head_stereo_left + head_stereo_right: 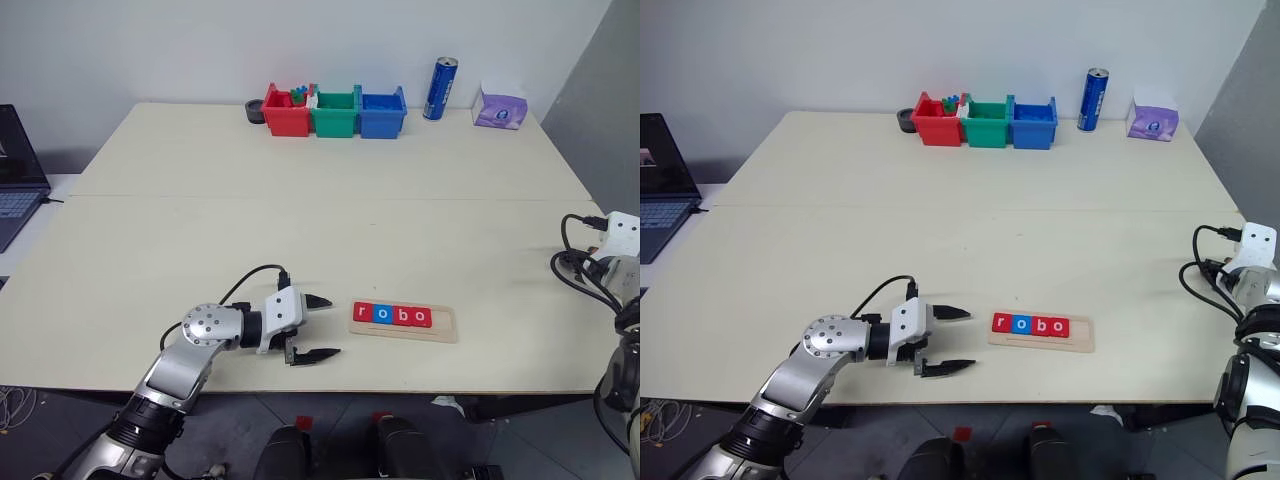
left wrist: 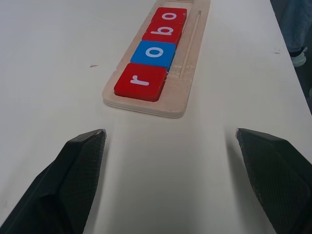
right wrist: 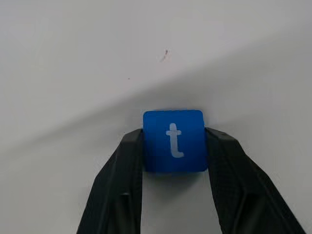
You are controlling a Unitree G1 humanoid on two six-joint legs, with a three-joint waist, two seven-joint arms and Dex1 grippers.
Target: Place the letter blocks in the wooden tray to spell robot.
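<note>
My right jaws [image 3: 173, 146] clench the blue "t" block [image 3: 173, 141] over the table [image 1: 300, 220]. My left jaws [image 1: 318, 327] gape, released, at nine o'clock of the wooden tray [image 1: 440, 326] holding "robo" blocks [image 1: 392, 315].
</note>
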